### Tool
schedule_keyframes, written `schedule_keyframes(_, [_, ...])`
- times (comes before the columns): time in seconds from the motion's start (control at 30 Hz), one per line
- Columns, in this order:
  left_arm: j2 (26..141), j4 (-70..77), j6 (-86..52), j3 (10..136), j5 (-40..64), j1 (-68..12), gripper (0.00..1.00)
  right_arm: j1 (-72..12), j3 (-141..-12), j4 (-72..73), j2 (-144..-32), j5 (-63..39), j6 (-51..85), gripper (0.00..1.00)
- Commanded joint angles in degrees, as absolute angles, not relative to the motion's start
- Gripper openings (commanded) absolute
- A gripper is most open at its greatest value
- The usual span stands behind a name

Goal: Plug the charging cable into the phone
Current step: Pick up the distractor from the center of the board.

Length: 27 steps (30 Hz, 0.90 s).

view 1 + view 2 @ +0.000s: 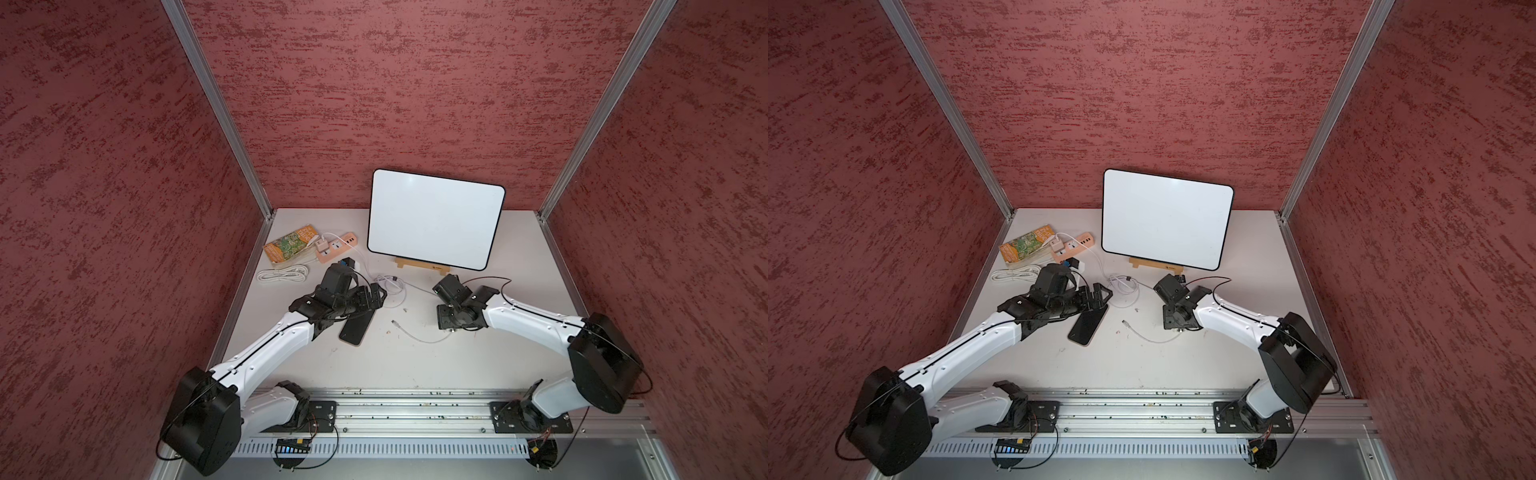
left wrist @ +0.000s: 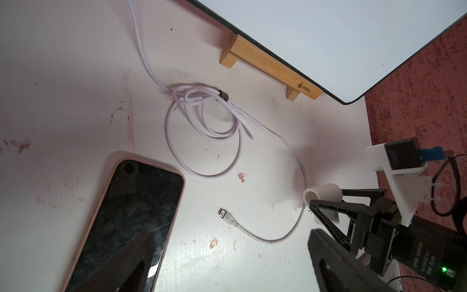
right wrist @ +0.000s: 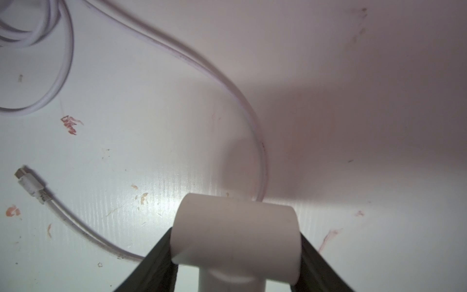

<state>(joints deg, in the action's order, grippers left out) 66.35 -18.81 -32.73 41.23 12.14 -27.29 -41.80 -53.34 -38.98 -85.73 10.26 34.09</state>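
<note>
White and thin, the charging cable [image 1: 420, 339] lies loose on the pale surface [image 1: 374, 365]. Its small silvery tip [image 2: 223, 214] rests bare at 3 o'clock from the phone [image 1: 356, 329], near it but not touching. From the tip the cable bends round toward 3 o'clock and passes under the right gripper [image 3: 235, 240]. It then runs back toward 11 o'clock to a loose coil [image 2: 192, 96]. Beyond the coil it reaches the white charger block [image 1: 319, 242], which sits in a peach power strip [image 1: 338, 244].

The phone lies flat, dark screen up. Its long side runs from 1 o'clock to 7 o'clock, and its far end is hidden beneath the left gripper [image 1: 376, 296]. In the left wrist view that gripper's fingers stand wide apart above the phone with nothing between them.

The right gripper points down at the surface. Its fingers [image 3: 156, 255] press on both sides of a small white T-shaped piece with a hollow tube across the top.

At 12 o'clock a white board [image 1: 434, 224] with a black rim leans on a wooden stand [image 1: 419, 266]. Toward 10 o'clock lie a green and orange book [image 1: 291, 245] and a thicker bundled white cord [image 1: 282, 275].
</note>
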Motion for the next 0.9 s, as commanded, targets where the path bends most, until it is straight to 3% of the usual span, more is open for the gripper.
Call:
schedule_keyframes(0.0, [66.2,-15.84,-33.53,40.85,14.22,-26.92,1.0,-42.27,-56.68,-39.83,-83.76,12.98,33.63,0.42])
schedule_keyframes(0.33, [66.26,-9.45,-35.08,40.6,19.0,-26.88,1.0,-37.76,-62.41,-41.31,-80.15,10.98,30.92,0.41])
schedule_keyframes(0.87, [69.77,-8.99,-35.72,46.22,22.68,-26.92,1.0,-17.26,-65.67,-38.74,-76.88,-0.08,28.31,0.39])
